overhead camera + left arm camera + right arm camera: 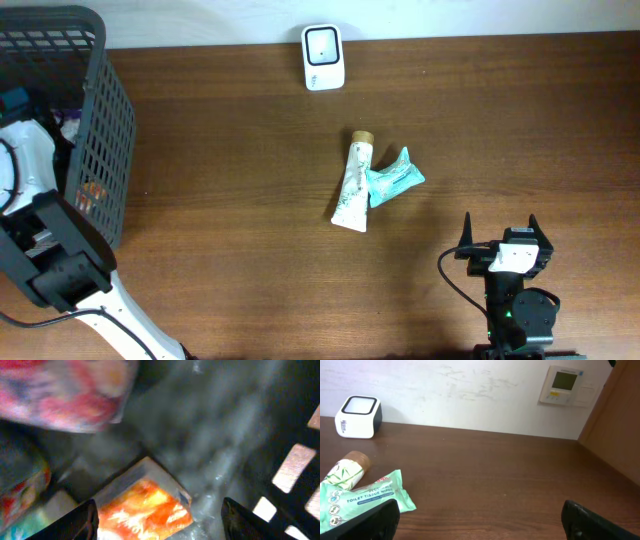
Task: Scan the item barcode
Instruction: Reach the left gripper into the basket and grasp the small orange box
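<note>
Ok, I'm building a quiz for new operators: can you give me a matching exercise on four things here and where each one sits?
1 scanner
2 tube
3 wipes pack
4 orange box

a in the basket
b by the wall
c middle of the table, brown cap
d against the tube, teal wrapper

Pairs: 1-b, 2-c, 3-d, 4-a

Logged right gripper [498, 232] with jaws spread fully wide, fingers [367, 522] level and pointing straight ahead. Logged left gripper [159, 522] aimed downward, jaws well apart. From overhead, saw left arm [55, 255] trailing behind; fingertips hidden.
</note>
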Robot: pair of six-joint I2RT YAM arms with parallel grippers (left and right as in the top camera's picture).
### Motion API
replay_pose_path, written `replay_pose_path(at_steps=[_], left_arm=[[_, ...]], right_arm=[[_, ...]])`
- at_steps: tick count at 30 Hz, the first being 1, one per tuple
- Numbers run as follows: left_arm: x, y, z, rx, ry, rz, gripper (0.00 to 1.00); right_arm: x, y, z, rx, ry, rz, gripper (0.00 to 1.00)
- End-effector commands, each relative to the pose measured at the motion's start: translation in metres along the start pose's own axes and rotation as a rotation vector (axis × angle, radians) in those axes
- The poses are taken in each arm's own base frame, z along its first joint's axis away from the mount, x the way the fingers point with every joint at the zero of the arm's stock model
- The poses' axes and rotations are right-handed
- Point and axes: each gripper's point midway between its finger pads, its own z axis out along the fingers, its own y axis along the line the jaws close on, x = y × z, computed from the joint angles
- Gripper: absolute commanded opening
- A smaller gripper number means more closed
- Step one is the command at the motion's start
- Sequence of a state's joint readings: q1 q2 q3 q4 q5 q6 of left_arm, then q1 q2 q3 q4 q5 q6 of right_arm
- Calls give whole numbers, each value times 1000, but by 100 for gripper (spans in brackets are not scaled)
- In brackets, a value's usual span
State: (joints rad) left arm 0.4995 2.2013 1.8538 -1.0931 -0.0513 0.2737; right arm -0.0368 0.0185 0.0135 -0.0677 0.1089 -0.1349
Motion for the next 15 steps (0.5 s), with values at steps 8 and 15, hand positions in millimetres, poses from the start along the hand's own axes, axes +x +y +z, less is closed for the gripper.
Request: replay_pose_path(at_steps=[8,15], left_arm=[[16,16,39,-134,32,144,0],[-78,-10,-149,128,-418,-126,0]], right_arm=[[4,-3,0,18,9,-4,99],[4,-3,0,18,9,-4,99]])
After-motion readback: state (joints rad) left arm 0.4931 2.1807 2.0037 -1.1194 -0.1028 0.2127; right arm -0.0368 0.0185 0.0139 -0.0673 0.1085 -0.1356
